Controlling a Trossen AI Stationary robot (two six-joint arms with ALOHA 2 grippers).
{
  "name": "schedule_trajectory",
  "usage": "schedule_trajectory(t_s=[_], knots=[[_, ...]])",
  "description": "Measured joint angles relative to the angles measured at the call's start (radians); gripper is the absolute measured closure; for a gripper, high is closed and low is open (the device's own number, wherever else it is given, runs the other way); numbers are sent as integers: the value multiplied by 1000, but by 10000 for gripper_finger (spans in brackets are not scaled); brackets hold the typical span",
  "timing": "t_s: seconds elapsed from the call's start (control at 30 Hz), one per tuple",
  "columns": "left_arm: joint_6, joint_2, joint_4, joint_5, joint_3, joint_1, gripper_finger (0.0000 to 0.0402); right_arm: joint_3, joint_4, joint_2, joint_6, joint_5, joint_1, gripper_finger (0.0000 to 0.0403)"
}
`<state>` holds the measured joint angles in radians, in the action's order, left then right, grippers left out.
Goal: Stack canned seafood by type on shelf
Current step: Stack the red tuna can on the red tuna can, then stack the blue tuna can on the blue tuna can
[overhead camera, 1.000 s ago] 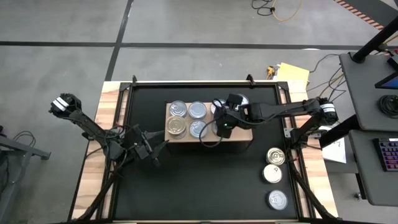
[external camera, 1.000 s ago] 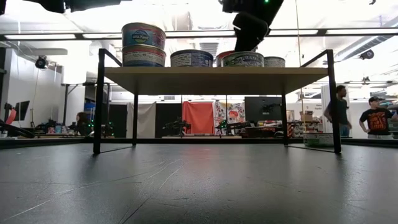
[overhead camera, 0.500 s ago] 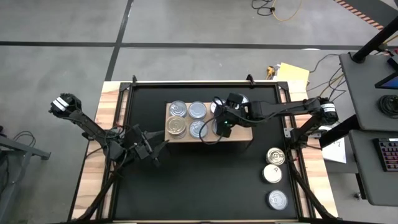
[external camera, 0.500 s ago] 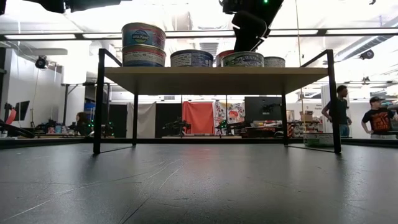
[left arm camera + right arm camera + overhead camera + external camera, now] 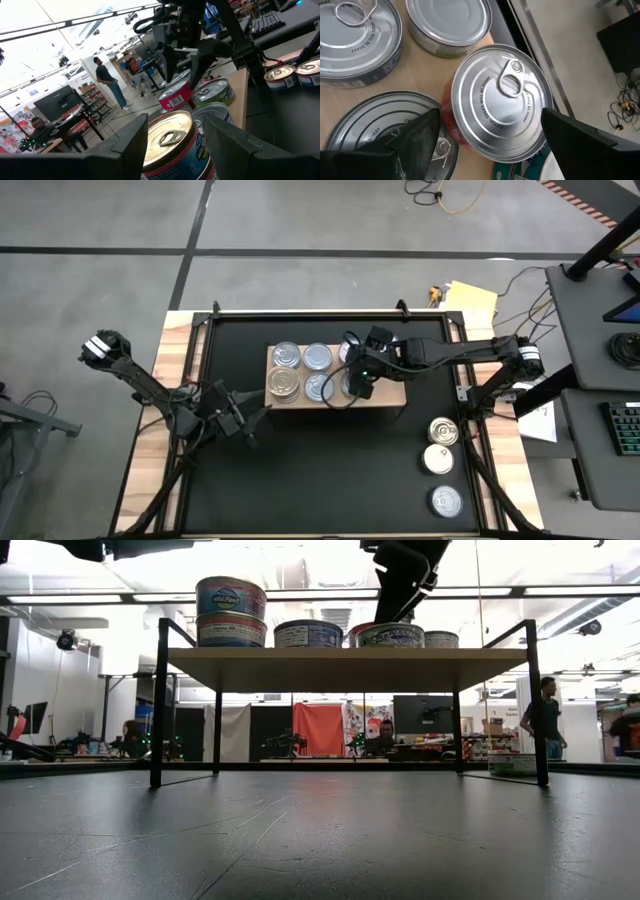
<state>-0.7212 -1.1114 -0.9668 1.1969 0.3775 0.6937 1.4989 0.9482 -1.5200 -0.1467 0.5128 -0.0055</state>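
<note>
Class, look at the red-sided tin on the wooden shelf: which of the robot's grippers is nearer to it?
Right. The right gripper hangs open just above the red-sided tin; the left gripper waits off the shelf, over the mat.

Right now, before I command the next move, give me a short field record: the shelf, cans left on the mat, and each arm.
shelf: light-wood board on black legs, centre of the black mat
cans on shelf: several; a two-can stack at one end in the low view
cans on mat: three in a row, near the right edge
right gripper: over the shelf, jaws open, above a red-sided can
left gripper: waiting low, beside the shelf
</note>
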Motion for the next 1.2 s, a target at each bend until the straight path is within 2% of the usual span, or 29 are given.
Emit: schedule_trajectory(t_s=[0.63, 0.9, 1.07, 1.2], knots=[[0, 0, 3, 0, 0, 0, 229, 0, 8, 0, 28, 11, -50, 67], [1, 0, 3, -1, 0, 0, 229, 0, 8, 13, -4, 12, -33, 71], [57, 0, 3, -1, 0, 0, 229, 1, 3, 20, -10, 12, -1, 83], [169, 0, 3, -2, 0, 4, 229, 1, -16, 35, -11, 14, 39, 93]])
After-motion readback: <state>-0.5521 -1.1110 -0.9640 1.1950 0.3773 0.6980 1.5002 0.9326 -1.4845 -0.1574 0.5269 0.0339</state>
